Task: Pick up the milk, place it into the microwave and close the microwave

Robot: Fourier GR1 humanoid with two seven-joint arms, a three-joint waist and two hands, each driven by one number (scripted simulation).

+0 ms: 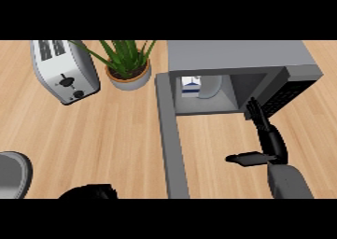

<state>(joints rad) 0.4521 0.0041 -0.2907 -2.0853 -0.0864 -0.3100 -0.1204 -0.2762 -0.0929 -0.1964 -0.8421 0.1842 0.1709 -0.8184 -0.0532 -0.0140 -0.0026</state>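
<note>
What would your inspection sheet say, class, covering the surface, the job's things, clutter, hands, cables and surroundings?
Surface: light wooden counter, no spills seen.
Job's things: milk carton stands inside the microwave, at the left of the cavity; microwave door is wide open, swung out towards the robot.
Clutter: toaster at far left; potted plant between toaster and microwave; grey rounded object at the left edge, cut off.
Hands: right hand open, fingers straight, tips at the cavity's right front edge, holding nothing; left hand barely shows at the lower edge, fingers not readable.
Cables: nothing seen.
Surroundings: nothing seen beyond the counter.
</note>
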